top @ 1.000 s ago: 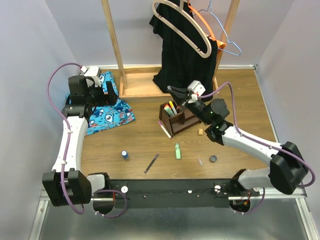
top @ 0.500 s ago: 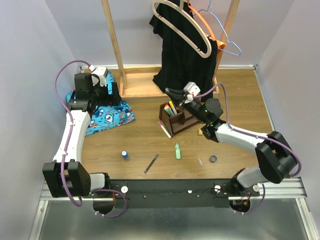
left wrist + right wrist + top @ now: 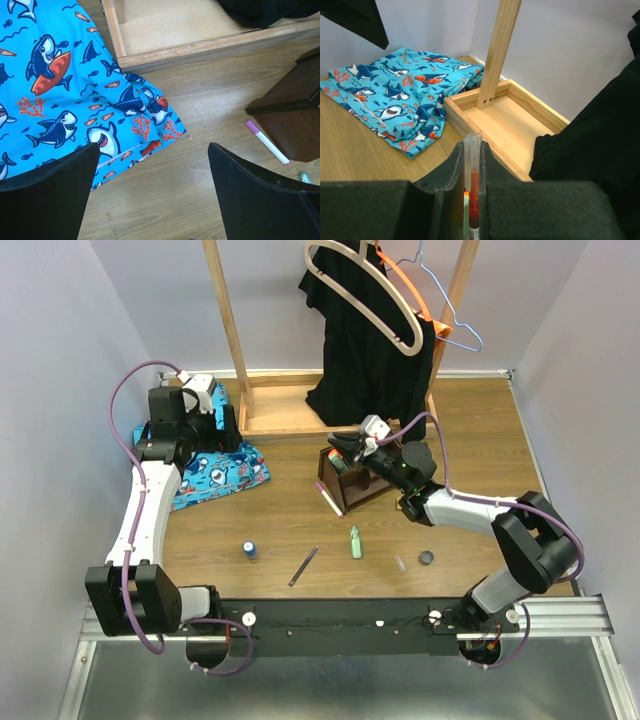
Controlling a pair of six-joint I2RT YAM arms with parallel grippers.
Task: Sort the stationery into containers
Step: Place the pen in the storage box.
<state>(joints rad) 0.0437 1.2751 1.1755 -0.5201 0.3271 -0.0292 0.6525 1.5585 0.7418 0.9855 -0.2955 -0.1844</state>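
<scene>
Right wrist view: right claw [image 3: 472,165] clamps a slim red clear-capped pen [image 3: 472,200], seemingly to slot into the dark brown wooden organizer [image 3: 358,488]; left claw [image 3: 152,190] gapes empty.

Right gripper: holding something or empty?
Holding. In the right wrist view the right gripper is shut on an orange marker, which is clamped between its fingers with its clear tip sticking out past them.
</scene>
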